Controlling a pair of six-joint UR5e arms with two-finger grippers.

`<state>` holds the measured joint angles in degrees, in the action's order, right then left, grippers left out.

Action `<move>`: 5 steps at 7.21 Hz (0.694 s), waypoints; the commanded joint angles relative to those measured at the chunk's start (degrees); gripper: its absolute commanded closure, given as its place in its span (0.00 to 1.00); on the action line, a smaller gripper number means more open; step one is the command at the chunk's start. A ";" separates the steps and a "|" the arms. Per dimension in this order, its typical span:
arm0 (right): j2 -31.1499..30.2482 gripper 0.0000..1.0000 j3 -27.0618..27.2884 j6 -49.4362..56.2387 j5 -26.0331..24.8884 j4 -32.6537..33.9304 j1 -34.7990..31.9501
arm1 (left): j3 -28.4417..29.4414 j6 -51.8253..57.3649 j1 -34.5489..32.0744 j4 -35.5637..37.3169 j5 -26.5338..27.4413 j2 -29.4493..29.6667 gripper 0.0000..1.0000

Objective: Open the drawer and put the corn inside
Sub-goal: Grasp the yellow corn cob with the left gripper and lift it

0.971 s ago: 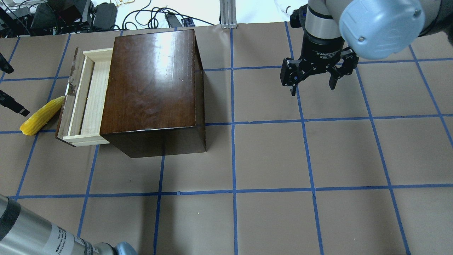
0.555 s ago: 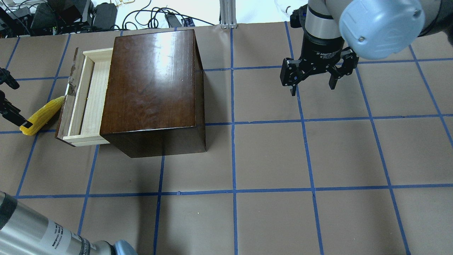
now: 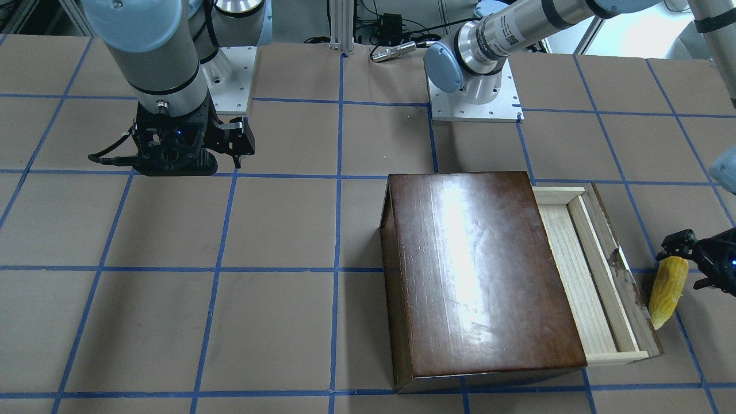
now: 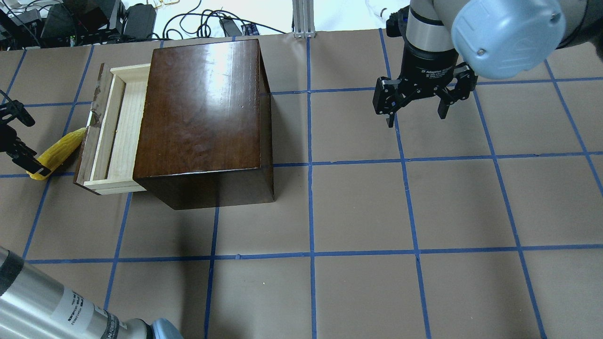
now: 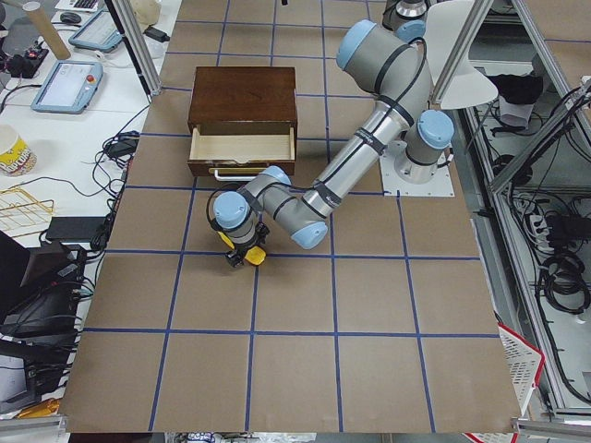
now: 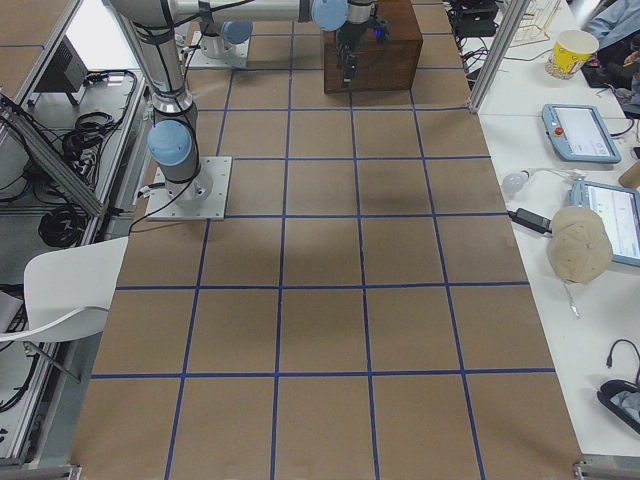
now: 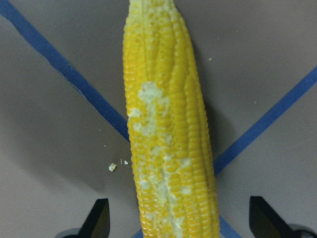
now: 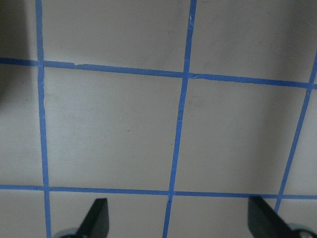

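The left gripper's fingers (image 7: pixel 100 218) stood spread on either side of the corn (image 4: pixel 59 150) with a gap on each side, gripping nothing; the right gripper (image 4: pixel 416 117) hung released too, over bare table well away from the work. I looked at the table (image 4: pixel 358 207) first: matte brown paper ruled into squares by blue tape. On it sat the wooden box (image 4: pixel 202 103), a glossy dark-brown block with a bright glare on its top. Its drawer (image 4: pixel 120 132) was pulled out, a shallow tray of pale, grained raw wood behind a scuffed dark front panel. The corn lay on the paper outside that panel, its tapered tip against it, with bumpy yellow kernels and pale worn patches. A second earlier the left gripper (image 4: pixel 22 136) had been farther out toward the table's edge; the corn, box and right gripper had not moved.
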<state>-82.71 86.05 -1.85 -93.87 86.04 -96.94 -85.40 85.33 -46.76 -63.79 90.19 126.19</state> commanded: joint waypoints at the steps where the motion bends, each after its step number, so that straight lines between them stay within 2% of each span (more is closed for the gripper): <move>1: 0.00 0.00 0.00 0.00 0.00 0.00 0.00 | 0.41 -0.77 0.00 0.07 0.16 0.98 0.47; 3: 0.00 0.00 0.00 0.00 0.00 0.00 0.00 | 0.50 -1.12 0.00 -0.02 0.33 0.64 0.96; 4: 0.00 0.00 0.00 0.00 0.00 0.00 0.00 | 0.50 -1.47 0.00 -0.02 -0.19 -0.06 1.00; 5: 0.00 0.00 0.00 0.00 0.00 0.00 0.00 | 0.59 -3.04 -0.35 -0.02 -0.37 -1.02 1.00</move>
<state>-82.71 86.05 -1.85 -93.87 86.04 -96.94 -84.89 83.60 -46.84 -63.80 90.11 126.14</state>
